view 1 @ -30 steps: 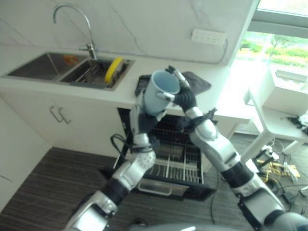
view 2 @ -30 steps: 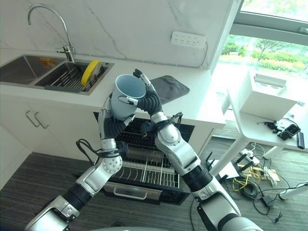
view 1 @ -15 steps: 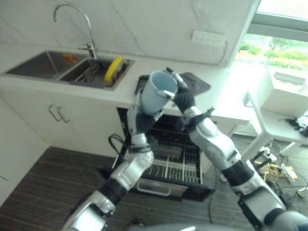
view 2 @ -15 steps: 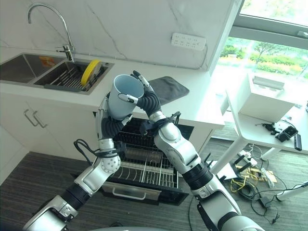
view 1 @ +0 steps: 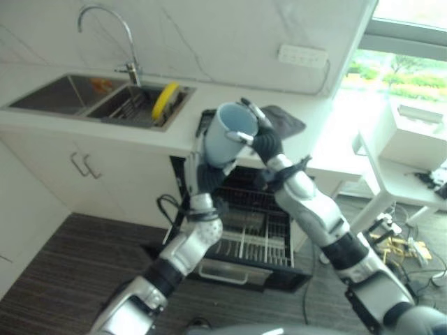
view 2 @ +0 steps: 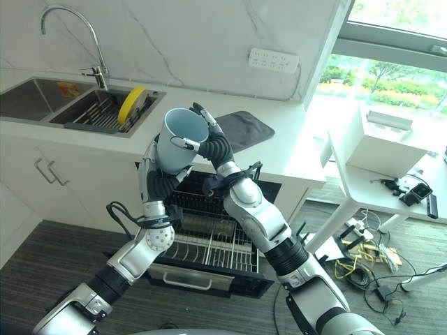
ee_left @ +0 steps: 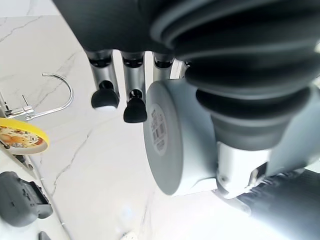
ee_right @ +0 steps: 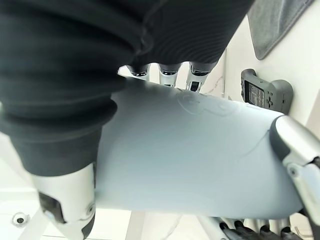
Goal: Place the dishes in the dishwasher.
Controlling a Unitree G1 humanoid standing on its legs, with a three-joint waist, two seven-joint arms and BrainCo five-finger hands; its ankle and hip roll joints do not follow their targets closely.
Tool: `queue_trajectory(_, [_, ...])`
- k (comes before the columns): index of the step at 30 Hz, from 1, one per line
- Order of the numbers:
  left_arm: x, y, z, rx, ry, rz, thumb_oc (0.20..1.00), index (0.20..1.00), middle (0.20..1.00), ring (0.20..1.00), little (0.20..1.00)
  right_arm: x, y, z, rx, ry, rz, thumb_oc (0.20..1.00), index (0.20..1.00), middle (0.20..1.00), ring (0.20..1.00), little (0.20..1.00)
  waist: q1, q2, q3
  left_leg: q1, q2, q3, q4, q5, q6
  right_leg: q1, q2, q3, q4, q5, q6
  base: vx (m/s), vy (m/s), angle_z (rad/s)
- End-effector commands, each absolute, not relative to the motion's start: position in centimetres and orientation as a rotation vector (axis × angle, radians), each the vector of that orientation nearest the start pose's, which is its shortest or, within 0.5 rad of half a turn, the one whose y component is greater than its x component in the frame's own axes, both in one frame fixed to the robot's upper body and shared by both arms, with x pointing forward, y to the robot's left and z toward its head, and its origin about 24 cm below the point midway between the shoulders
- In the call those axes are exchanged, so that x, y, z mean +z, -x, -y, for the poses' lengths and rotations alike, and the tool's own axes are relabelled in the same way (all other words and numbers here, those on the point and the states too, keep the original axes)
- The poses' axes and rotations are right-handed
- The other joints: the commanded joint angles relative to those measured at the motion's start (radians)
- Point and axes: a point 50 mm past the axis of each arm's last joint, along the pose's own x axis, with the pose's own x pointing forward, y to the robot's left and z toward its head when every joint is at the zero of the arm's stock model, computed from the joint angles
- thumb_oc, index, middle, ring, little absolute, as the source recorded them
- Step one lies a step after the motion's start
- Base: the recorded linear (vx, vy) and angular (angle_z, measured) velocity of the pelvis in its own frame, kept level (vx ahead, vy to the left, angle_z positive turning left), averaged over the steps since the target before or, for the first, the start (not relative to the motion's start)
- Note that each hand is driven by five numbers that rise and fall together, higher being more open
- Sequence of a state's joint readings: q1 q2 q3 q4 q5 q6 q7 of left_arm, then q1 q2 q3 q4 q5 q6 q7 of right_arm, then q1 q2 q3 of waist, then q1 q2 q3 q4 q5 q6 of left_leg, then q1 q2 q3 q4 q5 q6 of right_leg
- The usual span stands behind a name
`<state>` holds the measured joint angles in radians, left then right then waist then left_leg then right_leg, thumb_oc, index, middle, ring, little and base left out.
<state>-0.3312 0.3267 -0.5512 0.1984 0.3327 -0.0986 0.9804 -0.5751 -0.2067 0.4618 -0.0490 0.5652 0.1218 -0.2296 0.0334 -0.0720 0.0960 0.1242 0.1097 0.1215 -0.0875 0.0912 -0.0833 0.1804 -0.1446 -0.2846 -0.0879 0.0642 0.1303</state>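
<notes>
Right hand (view 2: 213, 148) open around the pale blue cup (view 2: 179, 139), thumb hooked over the rim, held up in the air above the countertop (view 2: 286, 150) edge. Left hand (view 2: 155, 162) cupping it from below, fingers curled against the side. Plenty of open air all round, open dishwasher (view 2: 213, 244) rack straight underneath. Barely any different from half a second back, just nudged slightly left. Yellow plate (view 2: 130, 103) sitting in the sink (view 2: 42, 98).
</notes>
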Motion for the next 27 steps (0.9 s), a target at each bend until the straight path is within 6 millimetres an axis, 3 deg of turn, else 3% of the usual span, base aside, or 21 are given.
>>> queue_trajectory(1, [12.2, -29.4, -8.7, 0.318, -0.494, 0.730, 0.200, 0.200, 0.200, 0.200, 0.200, 20.6, -29.9, 2.1, 0.581, -0.183, 0.389, 1.000, 1.000, 1.000, 1.000, 1.000, 0.016, -0.004, 0.008, 0.052, -0.079, 0.001, 0.000, -0.125, 0.061, 0.013, 0.059, 0.046, 0.001, -0.031, -0.024, 0.00, 0.000, 0.00])
queue_trajectory(21, [11.5, -29.8, -10.7, 0.467, -0.453, 0.658, 0.200, 0.200, 0.200, 0.200, 0.200, 18.8, -30.4, 4.1, 0.511, -0.199, 0.340, 1.000, 1.000, 1.000, 1.000, 1.000, 0.001, 0.003, 0.010, 0.064, -0.077, 0.005, 0.000, -0.134, 0.057, 0.021, 0.061, 0.046, 0.001, -0.041, -0.022, 0.00, 0.001, 0.00])
queue_trajectory(27, [11.6, -29.7, -10.4, 0.442, -0.464, 0.683, 0.200, 0.200, 0.200, 0.200, 0.200, 18.7, -30.4, 4.2, 0.506, -0.211, 0.337, 1.000, 1.000, 1.000, 1.000, 1.000, -0.001, 0.004, 0.012, 0.066, -0.077, 0.007, 0.000, -0.136, 0.058, 0.022, 0.061, 0.046, 0.001, -0.039, -0.022, 0.00, -0.002, 0.00])
